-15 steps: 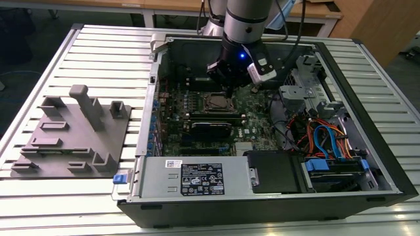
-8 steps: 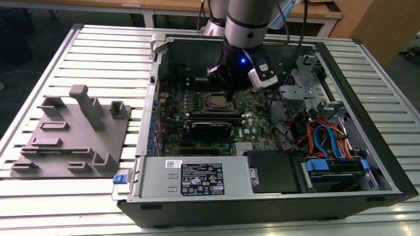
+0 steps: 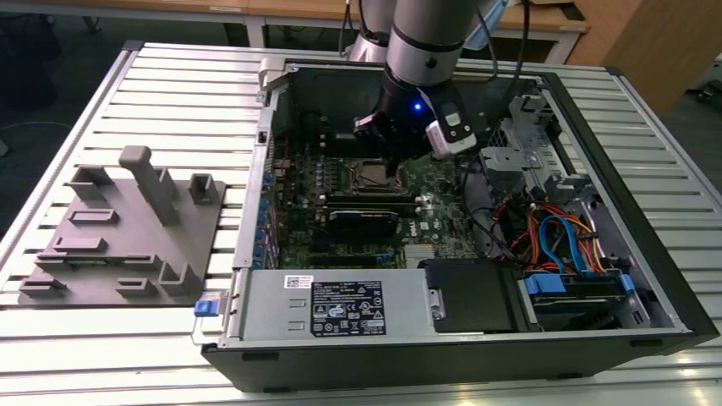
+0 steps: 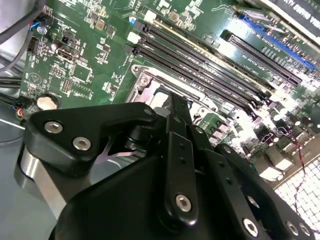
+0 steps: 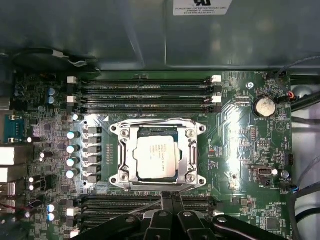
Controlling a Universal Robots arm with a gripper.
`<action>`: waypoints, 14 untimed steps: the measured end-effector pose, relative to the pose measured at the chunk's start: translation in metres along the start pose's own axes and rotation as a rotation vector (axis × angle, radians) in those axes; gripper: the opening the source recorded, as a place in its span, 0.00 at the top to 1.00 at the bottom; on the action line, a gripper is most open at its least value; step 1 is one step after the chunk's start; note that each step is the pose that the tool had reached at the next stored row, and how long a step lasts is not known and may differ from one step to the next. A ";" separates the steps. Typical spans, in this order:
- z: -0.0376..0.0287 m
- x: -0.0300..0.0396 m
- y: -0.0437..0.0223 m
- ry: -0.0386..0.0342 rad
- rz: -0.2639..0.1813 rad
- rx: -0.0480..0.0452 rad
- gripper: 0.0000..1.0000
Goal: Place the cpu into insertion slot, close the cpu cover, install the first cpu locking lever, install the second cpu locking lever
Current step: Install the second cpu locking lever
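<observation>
The arm reaches straight down into the open computer case (image 3: 631, 279), with its gripper (image 5: 171, 200) clenched, holding nothing, just beside the edge of the cpu cover (image 5: 159, 184). The cpu (image 5: 156, 157) lies flat in the insertion slot (image 5: 129, 150), with the cover down around it. Long black slots (image 5: 145, 87) lie near. A grey rack (image 3: 124, 233) stands on the surface (image 3: 181, 85)

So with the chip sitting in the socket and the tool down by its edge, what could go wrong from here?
1. The black tool sits at the rim of the square silver metal cover frame; a sideways slip could scrape the green circuit board.
2. The silver-grey square chip may not be fully seated under the frame; pressing could harm the socket.
3. Long black memory slots lie beside the tool and could be struck.
</observation>
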State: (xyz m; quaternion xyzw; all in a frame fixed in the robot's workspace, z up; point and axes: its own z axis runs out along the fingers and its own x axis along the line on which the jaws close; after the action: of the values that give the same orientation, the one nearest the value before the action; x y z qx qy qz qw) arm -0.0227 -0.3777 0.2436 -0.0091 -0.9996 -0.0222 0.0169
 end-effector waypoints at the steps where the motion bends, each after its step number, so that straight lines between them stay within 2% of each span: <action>1: 0.0003 -0.0001 -0.0025 0.0002 0.000 -0.0035 0.90; 3: 0.0012 -0.0002 -0.0067 0.0008 0.000 -0.0122 0.90; 5: 0.0025 0.0010 -0.0078 0.0013 0.000 -0.0174 0.90; 10: 0.0051 0.0101 -0.0084 0.0032 -0.001 -0.0223 0.90; 14: 0.0082 0.0132 -0.0111 0.0057 0.000 -0.0248 0.90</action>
State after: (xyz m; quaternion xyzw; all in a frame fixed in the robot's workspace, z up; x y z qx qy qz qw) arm -0.0364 -0.3882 0.2353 -0.0090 -0.9992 -0.0347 0.0196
